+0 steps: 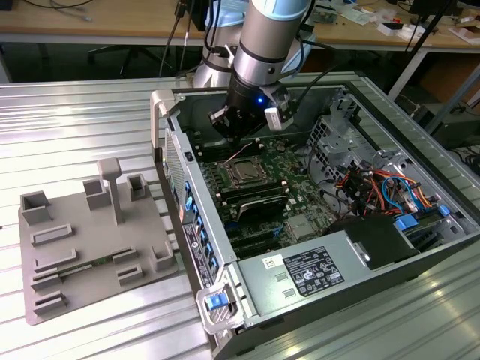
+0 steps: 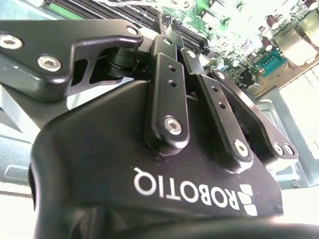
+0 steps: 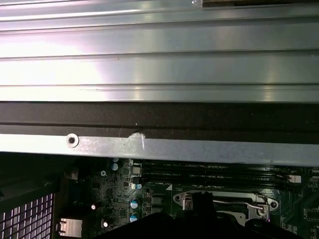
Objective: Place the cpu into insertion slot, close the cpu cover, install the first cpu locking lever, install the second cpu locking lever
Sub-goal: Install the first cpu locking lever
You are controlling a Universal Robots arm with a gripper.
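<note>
**Gripper over CPU socket in open PC case**

Gripper [image 1: 238, 129] hangs inside the open computer case [image 1: 420, 247], just above the insertion slot [image 1: 246, 172] on the green motherboard [image 1: 300, 169]. Its fingers are closed. Cpu cover [image 1: 247, 162] looks down over the socket; cpu itself hard to make out. Grey fixture tray [image 1: 82, 247] sits beside the case, on the exterior view's left.

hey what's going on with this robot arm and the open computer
A robot arm's gripper hangs inside an open computer case, just above the insertion slot on the green motherboard. The slot's silver cpu cover appears to lie flat. A thin lever wire seems to stick up beside it. A grey parts tray sits outside, on the exterior view's left.
</note>
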